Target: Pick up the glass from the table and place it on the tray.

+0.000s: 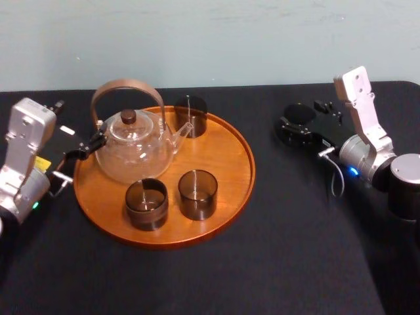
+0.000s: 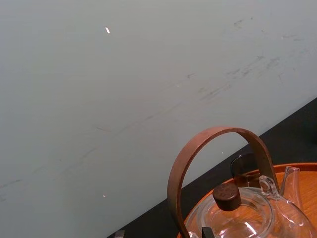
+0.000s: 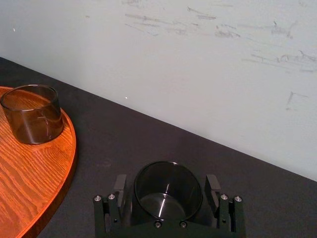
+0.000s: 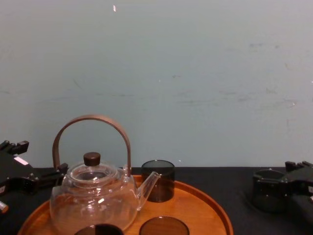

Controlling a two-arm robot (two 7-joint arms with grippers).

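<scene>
- The desk (image 1: 295, 262) has a plain black matte top. It takes up the lower part of the head view and runs back to meet the wall.
- The wall (image 4: 195, 73) is pale grey-green and bare, with faint scuffs and scratches. It takes up the upper part of the chest view.
- The tray (image 1: 220, 154) is round, of orange-brown wood with a low rim, and lies on the desk left of centre in the head view.
- A clear teapot (image 1: 134, 149) stands on the tray's left half. It has an arched brown handle and a dark knob on its lid, and its spout points toward the frame's right.
- Three smoky tumblers also stand on the tray. The back tumbler (image 1: 191, 116) is just beside the spout. The left front tumbler (image 1: 146, 203) and right front tumbler (image 1: 197, 194) stand side by side toward the frame's lower edge.
- The glass (image 3: 168, 196), dark and upright, stands on the desk at the right of the head view, well apart from the tray.
- The right gripper (image 3: 166, 182) lies low over the desk around the glass. Its fingers (image 3: 120, 184) are spread, one on each side and close to the glass wall.
- The left gripper (image 1: 97, 141) sits over the tray's left rim, just beside the teapot. Its fingers are parted, and I cannot tell whether they touch the teapot.
</scene>
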